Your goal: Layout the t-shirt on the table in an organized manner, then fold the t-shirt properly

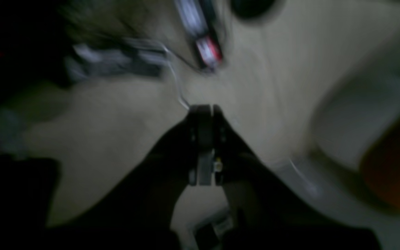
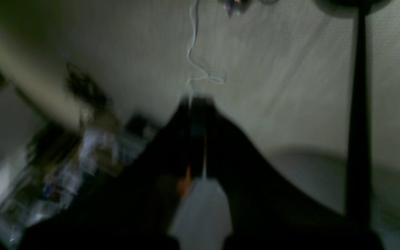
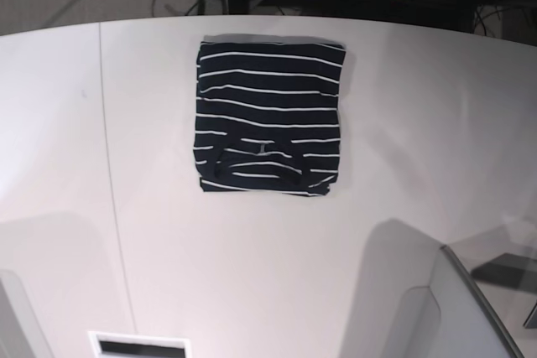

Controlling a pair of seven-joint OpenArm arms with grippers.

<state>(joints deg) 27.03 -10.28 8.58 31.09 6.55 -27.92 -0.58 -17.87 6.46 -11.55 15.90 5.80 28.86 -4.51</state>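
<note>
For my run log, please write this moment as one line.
t-shirt: folded into a neat rectangle, flat on table | left gripper: shut, empty | right gripper: shut, empty

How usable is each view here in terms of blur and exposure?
Base view: sharp and evenly lit, the t-shirt folded into a neat rectangle on the table, soft shadows along the near edge. Left wrist view: dim and motion-blurred, only the left gripper readable, shut. Right wrist view: darker and smeared, the right gripper a black shape.
</note>
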